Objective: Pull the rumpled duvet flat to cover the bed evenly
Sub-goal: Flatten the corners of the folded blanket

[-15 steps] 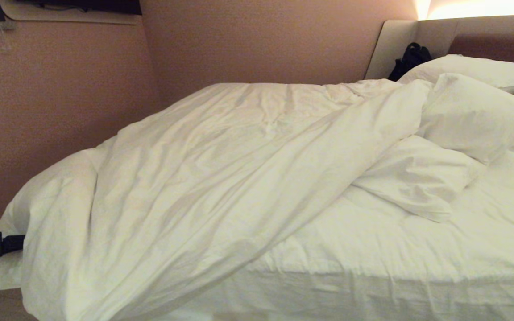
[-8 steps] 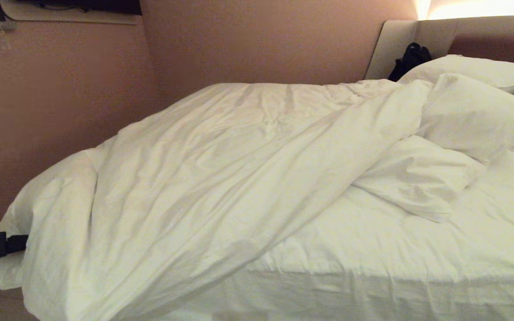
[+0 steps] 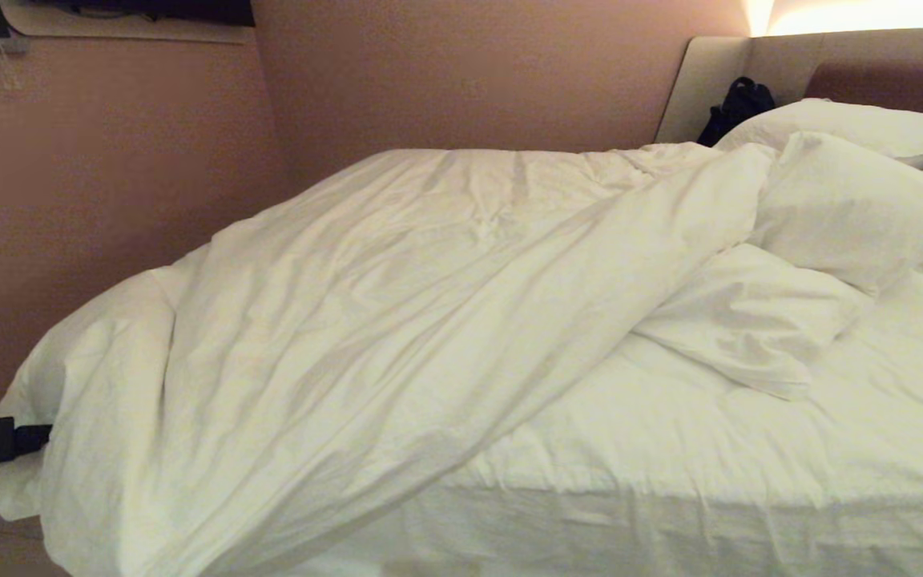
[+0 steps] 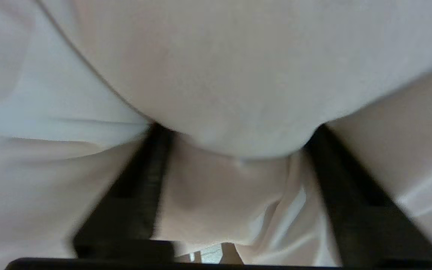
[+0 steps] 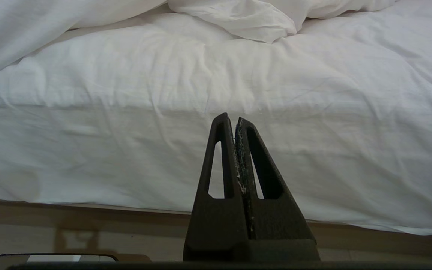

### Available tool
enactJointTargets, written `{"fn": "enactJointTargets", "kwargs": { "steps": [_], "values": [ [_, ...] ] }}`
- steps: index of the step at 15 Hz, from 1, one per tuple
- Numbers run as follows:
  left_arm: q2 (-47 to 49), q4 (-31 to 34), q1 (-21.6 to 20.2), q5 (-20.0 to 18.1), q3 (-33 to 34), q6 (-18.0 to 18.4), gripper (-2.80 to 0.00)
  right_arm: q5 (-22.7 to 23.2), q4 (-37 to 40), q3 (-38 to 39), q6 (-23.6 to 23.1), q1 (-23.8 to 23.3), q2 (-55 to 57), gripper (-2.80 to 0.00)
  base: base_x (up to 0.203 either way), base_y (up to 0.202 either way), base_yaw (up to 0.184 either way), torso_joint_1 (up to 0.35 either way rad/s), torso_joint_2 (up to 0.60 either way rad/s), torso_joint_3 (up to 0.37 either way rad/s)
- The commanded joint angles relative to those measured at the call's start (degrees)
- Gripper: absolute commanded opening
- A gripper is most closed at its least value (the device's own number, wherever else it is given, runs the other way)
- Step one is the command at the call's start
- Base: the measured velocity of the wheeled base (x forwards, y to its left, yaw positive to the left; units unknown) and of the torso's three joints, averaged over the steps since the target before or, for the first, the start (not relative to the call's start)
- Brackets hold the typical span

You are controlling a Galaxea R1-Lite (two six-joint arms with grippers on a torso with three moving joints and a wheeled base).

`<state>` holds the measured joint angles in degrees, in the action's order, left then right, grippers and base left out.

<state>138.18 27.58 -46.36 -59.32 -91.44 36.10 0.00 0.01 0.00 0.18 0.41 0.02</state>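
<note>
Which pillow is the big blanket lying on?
The lowest, flattest pillow, nearest the foot of the bed. The duvet overlaps its edge; the plumper pillows behind sit uncovered by the headboard.

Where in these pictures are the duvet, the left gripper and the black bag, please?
duvet (image 3: 365,320): head view, on its creased middle.
left gripper (image 4: 238,157): left wrist view, between the fingertips, in the duvet fold.
black bag (image 3: 738,100): head view, on its body by the headboard.

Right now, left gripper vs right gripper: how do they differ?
Left gripper has its fingers spread around a fold of the duvet at the bed's left end. Right gripper has its fingers pressed together, empty, pointing at the mattress side without touching. Both are black.
</note>
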Motion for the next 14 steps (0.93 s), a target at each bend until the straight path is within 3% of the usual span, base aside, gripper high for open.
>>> {"fn": "enactJointTargets", "kwargs": {
  "steps": [1, 8, 14],
  "values": [
    [-0.1, 0.1, 0.0, -0.4, 0.3, 0.4, -2.80, 0.0, 0.0, 0.0, 0.0, 0.0, 0.0, -2.80, 0.000, 0.000, 0.000, 0.000, 0.00, 0.000],
    [-0.6, 0.2, -0.4, -0.7, -0.1, 0.5, -2.80, 0.0, 0.0, 0.0, 0.0, 0.0, 0.0, -2.80, 0.000, 0.000, 0.000, 0.000, 0.00, 0.000],
    [-3.3, 0.3, -5.4, 4.0, -2.8, 1.1, -2.80, 0.0, 0.0, 0.0, 0.0, 0.0, 0.0, -2.80, 0.000, 0.000, 0.000, 0.000, 0.00, 0.000]
  ]
}}
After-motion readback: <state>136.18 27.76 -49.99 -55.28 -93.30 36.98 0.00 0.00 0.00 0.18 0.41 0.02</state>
